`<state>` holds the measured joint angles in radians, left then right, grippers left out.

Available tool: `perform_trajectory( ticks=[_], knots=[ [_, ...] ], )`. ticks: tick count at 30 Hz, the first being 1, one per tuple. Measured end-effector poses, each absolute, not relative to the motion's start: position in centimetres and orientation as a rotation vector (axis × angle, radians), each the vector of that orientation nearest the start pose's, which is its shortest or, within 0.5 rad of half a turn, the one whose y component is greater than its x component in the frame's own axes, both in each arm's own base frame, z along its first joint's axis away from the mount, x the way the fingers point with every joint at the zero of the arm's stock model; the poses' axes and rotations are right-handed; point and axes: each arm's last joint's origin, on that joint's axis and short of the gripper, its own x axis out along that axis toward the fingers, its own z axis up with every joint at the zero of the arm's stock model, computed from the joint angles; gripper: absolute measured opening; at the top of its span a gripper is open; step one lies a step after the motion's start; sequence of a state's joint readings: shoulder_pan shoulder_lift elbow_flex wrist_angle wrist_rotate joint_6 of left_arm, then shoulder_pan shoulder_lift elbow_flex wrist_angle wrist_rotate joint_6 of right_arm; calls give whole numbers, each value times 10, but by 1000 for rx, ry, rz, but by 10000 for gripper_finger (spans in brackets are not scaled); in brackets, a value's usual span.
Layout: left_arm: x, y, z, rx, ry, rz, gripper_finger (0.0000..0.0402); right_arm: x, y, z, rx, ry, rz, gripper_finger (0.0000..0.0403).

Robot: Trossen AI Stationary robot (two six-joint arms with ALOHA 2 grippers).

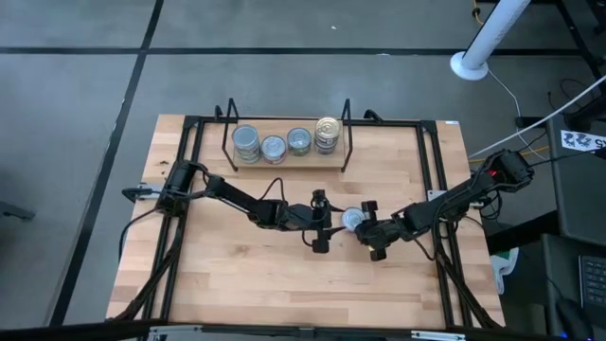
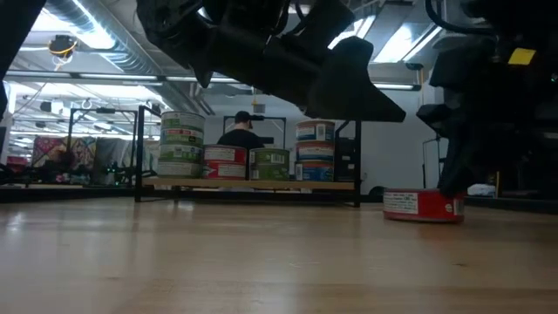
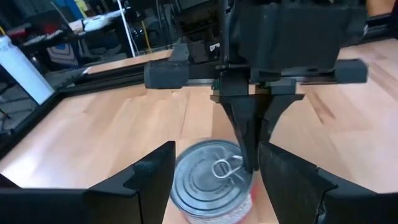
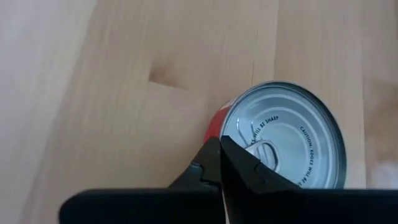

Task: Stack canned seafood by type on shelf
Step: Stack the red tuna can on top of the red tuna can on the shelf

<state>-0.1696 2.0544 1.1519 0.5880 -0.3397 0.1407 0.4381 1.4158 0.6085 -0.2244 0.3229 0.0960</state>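
A lone red-labelled tin (image 1: pixel 352 219) sits flat on the wooden table (image 1: pixel 237 275) near its centre, well apart from the shelf (image 1: pixel 284 159), which stands toward twelve o'clock at the table's far edge and carries the other cans (image 1: pixel 246 144) in four short stacks, the gold-lidded one (image 1: pixel 328 126) at the row's three o'clock end. The tin is small, round and rigid, probably dense for its size; its silver lid (image 4: pixel 286 140) and smooth sides look slippery, and the ring pull (image 3: pixel 222 168) seems too slight to lift by. The surest hold is likely across its full width, fingers on opposite sides of the label band (image 2: pixel 423 206), low enough not to slide off the rim.

The right gripper (image 4: pixel 219 163), reaching in from three o'clock, has its fingers pressed together with nothing between them; their joined tips rest at the lid's edge, touching or just grazing it, as if nudging the tin rather than lifting it. The left gripper (image 3: pixel 214 177), coming in from nine o'clock, is part open, its two fingers hanging well above the height of the tin, not beside the wall or squeezing it. From here a plain closing of the left fingers would likely meet only air above the tin; they would need to come down first.
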Motion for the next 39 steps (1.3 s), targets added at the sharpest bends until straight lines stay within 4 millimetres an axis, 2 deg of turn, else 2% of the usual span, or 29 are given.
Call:
perform_trajectory(
  ticks=[6,13,21,29,39],
  knots=[
    [428,-63,153,294,324,129,225,226,96,150,-273,908,62,1],
    [426,-67,148,388,363,-23,225,232,97,155,-250,833,43,0],
    [422,-67,139,532,466,-76,225,243,80,159,-139,792,-19,0],
    [420,-69,136,658,493,-108,225,251,65,162,4,765,-29,0],
    [417,-67,132,801,561,-102,225,253,63,163,73,750,-53,0]
  ],
)
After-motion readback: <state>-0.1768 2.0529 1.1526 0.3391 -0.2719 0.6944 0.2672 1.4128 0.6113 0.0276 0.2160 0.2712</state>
